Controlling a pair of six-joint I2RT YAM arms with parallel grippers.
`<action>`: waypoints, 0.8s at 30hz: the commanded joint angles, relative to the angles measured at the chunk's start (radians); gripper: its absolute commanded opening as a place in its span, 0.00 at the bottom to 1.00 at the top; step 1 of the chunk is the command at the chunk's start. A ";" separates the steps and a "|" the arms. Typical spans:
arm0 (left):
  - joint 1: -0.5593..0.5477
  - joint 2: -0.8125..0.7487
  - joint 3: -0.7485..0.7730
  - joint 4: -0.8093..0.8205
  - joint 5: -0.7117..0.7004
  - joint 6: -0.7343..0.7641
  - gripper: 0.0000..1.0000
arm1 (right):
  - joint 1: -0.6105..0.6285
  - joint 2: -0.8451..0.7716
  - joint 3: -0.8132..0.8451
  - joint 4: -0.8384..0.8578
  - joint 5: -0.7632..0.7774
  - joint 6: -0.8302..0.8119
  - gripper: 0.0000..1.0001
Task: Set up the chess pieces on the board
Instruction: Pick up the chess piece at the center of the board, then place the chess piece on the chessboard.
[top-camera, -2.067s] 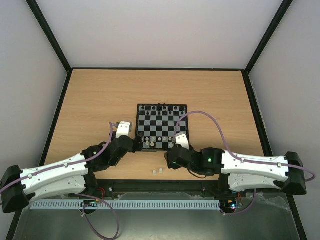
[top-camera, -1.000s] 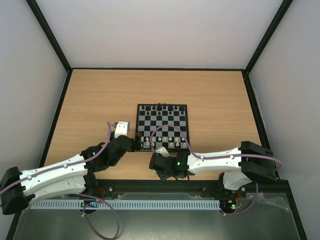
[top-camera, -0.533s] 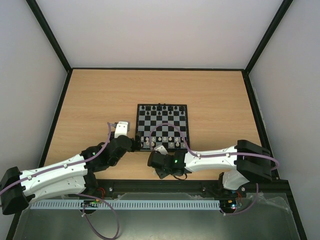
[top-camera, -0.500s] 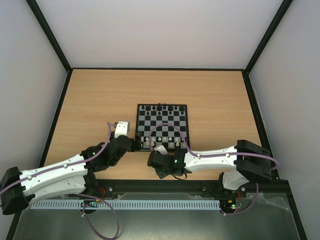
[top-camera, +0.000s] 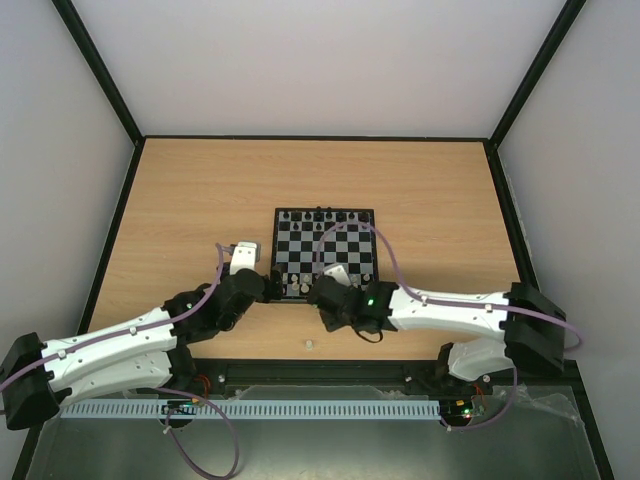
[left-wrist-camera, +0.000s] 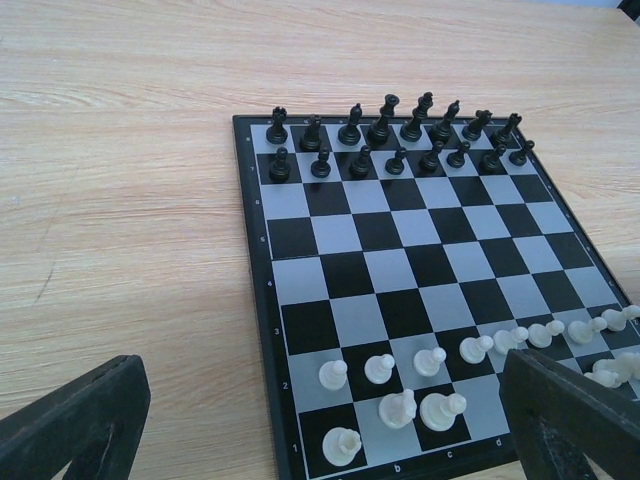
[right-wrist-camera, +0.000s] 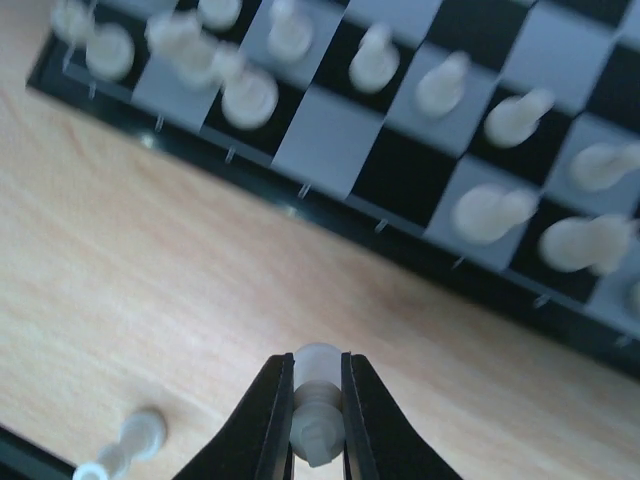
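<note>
The board lies mid-table, black pieces filling its far two rows and white chess pieces standing along its near rows. Just in front of the board's near edge, above the wood, my right gripper is shut on one white piece; from above it sits at that edge. One more white piece lies on the table near the front, also in the right wrist view. My left gripper hangs open and holds nothing over the board's near left corner.
Black rails edge the wooden table at left, back and right. Both arms reach in from the front edge, and the right arm's purple cable loops over the board's right side.
My right gripper has shut on a white piece near the front edge and carried it back to the board's near edge. One loose piece stays on the table. The left arm has not moved.
</note>
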 joint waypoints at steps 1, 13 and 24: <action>0.013 0.004 -0.018 0.016 0.001 0.006 0.99 | -0.084 -0.053 0.030 -0.039 0.061 -0.064 0.09; 0.015 -0.001 -0.019 0.008 -0.008 0.002 0.99 | -0.239 0.064 0.085 0.053 -0.044 -0.194 0.11; 0.017 -0.007 -0.019 0.004 -0.011 0.001 0.99 | -0.242 0.125 0.138 0.065 -0.072 -0.218 0.11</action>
